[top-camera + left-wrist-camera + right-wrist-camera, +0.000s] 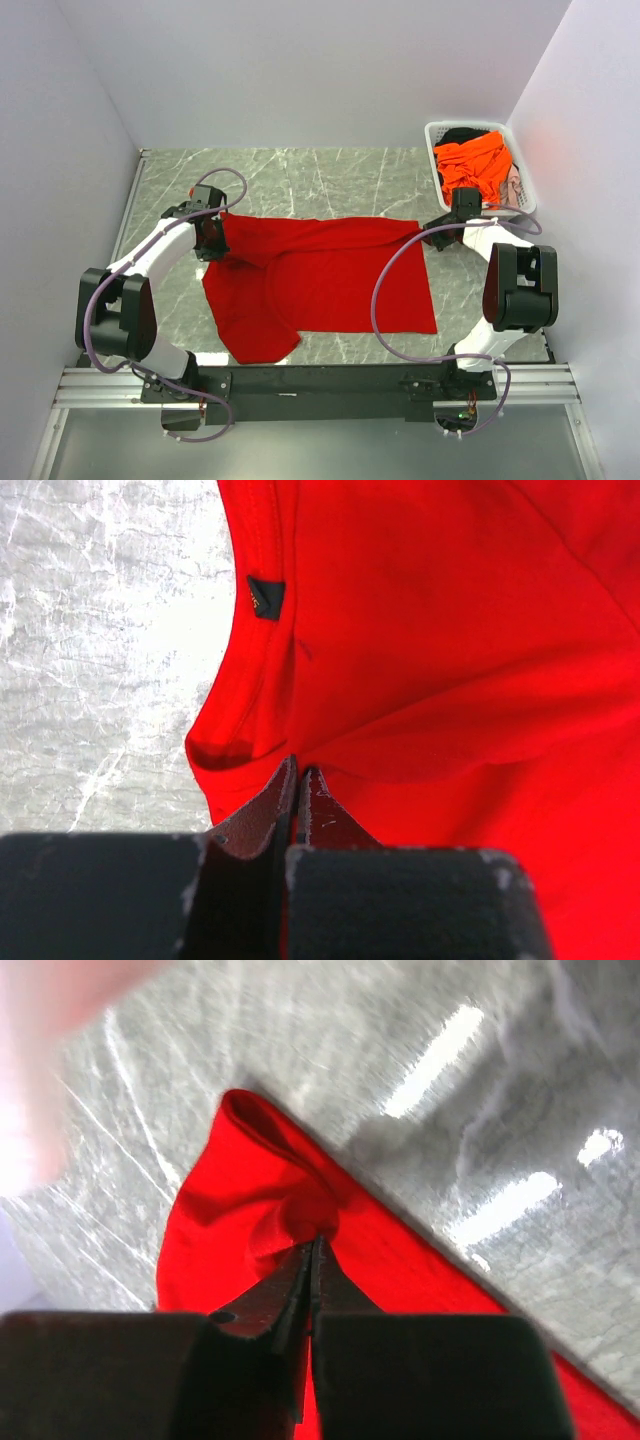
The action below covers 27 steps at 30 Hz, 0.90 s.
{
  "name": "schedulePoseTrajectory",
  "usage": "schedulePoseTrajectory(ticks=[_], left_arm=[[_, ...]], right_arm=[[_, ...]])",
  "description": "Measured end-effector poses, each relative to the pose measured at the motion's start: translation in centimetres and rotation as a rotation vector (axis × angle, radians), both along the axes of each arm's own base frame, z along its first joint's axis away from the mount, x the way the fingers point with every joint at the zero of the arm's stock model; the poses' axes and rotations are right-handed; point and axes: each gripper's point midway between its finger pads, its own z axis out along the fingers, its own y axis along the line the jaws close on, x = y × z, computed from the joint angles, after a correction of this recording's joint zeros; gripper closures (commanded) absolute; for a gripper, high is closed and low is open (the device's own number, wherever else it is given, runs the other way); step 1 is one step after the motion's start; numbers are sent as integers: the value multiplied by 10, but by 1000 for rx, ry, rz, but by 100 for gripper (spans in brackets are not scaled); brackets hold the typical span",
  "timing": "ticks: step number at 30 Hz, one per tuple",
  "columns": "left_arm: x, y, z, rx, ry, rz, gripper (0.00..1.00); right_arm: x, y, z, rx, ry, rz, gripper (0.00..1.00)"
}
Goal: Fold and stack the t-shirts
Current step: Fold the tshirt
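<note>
Red shirt left of basket: light, limp, drapes. Left gripper pinches its edge farthest from basket, right gripper pinches corner nearest basket.

White basket just beyond right gripper

Grey marble table carries a spread red t-shirt and white basket.

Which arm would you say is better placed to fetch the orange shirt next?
Probably right: the right gripper, pinching the red shirt, sits beside the basket holding the orange shirt.
</note>
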Motion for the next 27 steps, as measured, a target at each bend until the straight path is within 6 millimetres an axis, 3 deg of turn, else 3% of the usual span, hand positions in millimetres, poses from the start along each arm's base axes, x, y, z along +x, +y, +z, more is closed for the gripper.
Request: schedulePoseTrajectory(ticks=[9,14,17,23,27], left_arm=[[0,0,0,-2,-1,5,99],[-5,0,-5,-3,13,15,99],[-9,1,-8,-5,23,25,99],[-17,2,-6,-12,18,39,99],[-19,1,1,-23,-6,51,99]], right_arm=[[-5,-8,3,-96,-8,84,100],[-20,-14,-10,-147,28,112,100],[-29,-14,-19,-160,52,132,91],[-37,-16,-23,-181,72,164,58],[-41,-19,-12,-210,60,172,52]])
